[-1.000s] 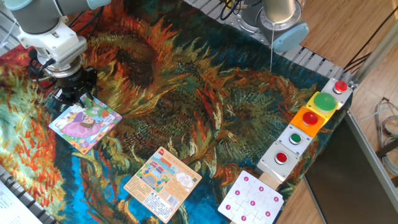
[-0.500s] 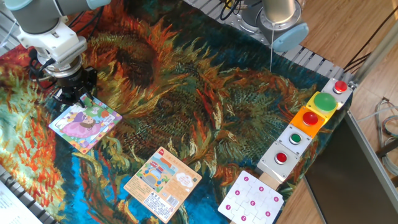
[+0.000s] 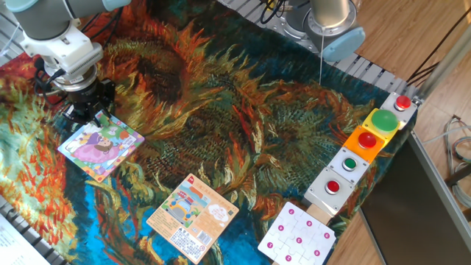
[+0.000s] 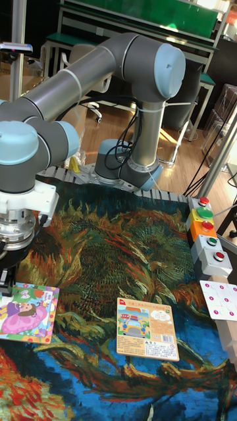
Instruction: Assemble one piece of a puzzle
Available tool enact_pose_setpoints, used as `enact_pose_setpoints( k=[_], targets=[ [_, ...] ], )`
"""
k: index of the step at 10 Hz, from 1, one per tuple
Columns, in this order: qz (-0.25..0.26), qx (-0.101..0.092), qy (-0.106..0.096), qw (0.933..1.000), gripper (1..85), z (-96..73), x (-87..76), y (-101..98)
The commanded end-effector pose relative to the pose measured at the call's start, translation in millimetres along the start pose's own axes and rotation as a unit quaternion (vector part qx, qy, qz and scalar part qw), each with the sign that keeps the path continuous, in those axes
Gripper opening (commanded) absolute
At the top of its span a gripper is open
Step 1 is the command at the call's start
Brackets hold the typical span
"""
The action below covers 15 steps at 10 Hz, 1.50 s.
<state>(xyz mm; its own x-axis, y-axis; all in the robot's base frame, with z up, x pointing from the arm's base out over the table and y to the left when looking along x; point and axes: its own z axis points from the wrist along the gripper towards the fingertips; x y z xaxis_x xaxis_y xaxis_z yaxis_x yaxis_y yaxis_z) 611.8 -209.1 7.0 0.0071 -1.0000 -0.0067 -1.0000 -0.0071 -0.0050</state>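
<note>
The puzzle lies flat on the sunflower-print cloth at the left, a small square with a figure in a pink-purple dress and a green patch at its far corner. In the tall fixed view the puzzle sits at the left edge. My gripper points down right at the puzzle's far corner, its black fingers low over the green patch. The fingertips are dark and partly hidden by the wrist, so their gap does not show. In the tall fixed view the gripper is cut off by the frame edge.
A tan-orange card with a pastel picture lies at front centre. A white card with pink dots lies at the front right. A row of button boxes runs along the right edge. The arm's base stands behind the cloth.
</note>
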Motion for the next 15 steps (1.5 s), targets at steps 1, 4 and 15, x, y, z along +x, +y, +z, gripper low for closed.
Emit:
enact_pose_setpoints(
  k=[1, 4, 15],
  targets=[
    [0.005, 0.001, -0.006, 1.0000, 25.3, -1.3, -1.4, -0.3],
    [0.006, 0.000, -0.009, 0.9999, 28.7, -1.1, -2.7, -0.1],
    [0.005, -0.002, -0.008, 1.0000, 39.0, -0.4, -1.9, 0.1]
  ],
)
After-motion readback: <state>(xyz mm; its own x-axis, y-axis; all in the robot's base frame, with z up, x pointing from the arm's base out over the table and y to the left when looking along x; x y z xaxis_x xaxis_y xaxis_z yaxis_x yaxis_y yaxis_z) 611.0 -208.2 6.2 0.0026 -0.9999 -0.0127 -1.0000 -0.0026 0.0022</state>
